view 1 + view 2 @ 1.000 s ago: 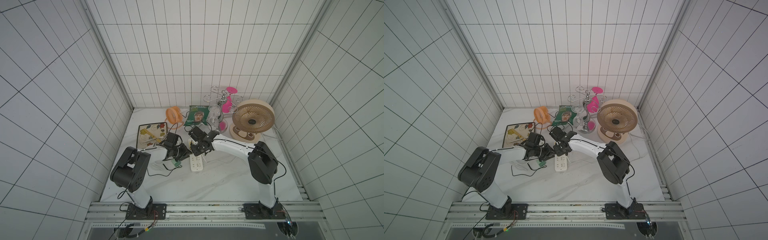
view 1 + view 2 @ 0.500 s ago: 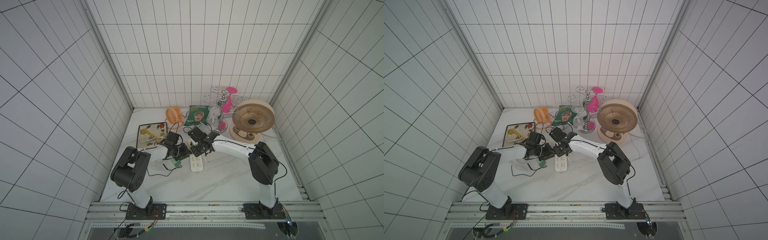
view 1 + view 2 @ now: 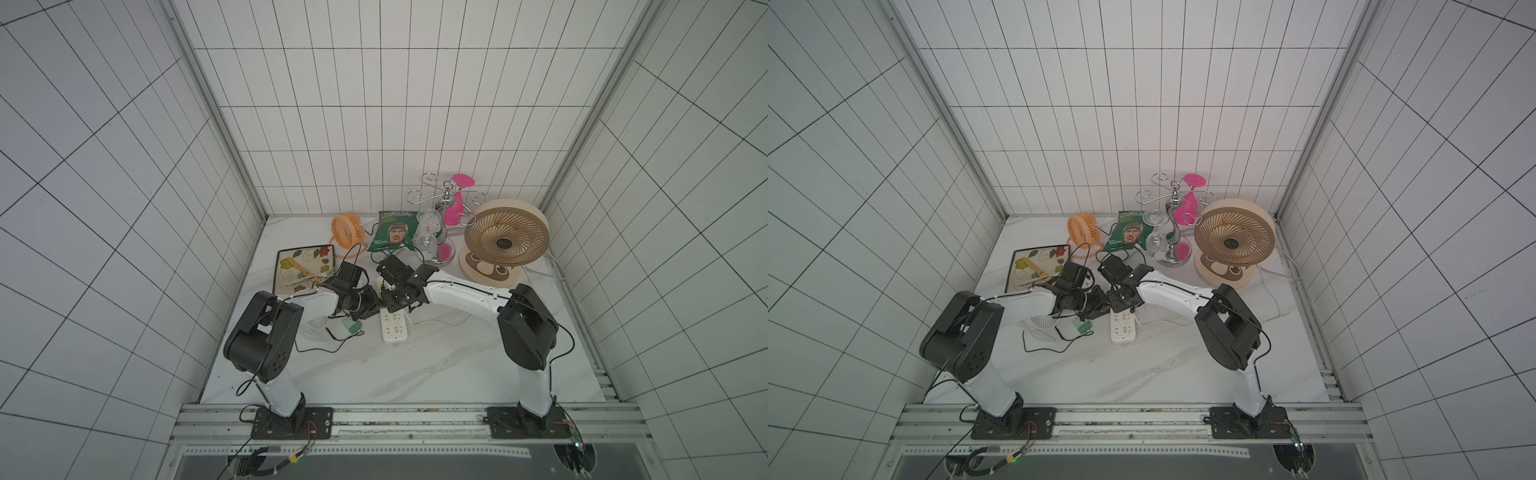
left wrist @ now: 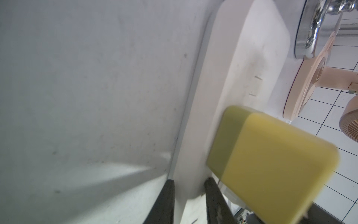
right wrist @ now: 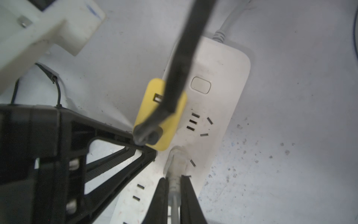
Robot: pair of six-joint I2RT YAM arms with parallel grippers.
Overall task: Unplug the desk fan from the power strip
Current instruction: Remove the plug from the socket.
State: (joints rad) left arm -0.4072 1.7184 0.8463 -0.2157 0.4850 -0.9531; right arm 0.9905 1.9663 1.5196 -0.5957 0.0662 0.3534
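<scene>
Jaws of the left gripper [image 4: 189, 180] sit close together, clamped on the side edge of the power strip [image 4: 242, 58]. We see white plastic between the two dark fingers [image 4: 168, 201]. Right gripper [image 5: 174, 178] jaws are closed on a white plug [image 5: 175, 164] that stands on the strip's face. The view is blurred, so we cannot tell whether its prongs are seated.

A yellow adapter [image 5: 150, 108] sits in the strip just beside the white plug, near the strip's switch button [image 5: 200, 85]. A black cable [image 5: 186, 54] crosses over it. In the right wrist view the left gripper's dark frame touches the strip's side next to the adapter.

In both top views the strip [image 3: 394, 328] [image 3: 1123, 328] lies flat mid-table on the marble top [image 3: 415, 374], between the two arms. Its near end is free and its far half is under both grippers.

The beige desk fan [image 3: 505, 243] stands upright at the back right, well apart from the strip. We also log:
- an orange fan [image 3: 348, 230] and a snack bag [image 3: 395, 230] at the back
- a glass rack [image 3: 446, 199] beside the beige fan
- a painted plate [image 3: 286, 274] at the left
- a small white fan [image 3: 318, 326] under the left arm
- a green block [image 3: 352, 326] near the strip
</scene>
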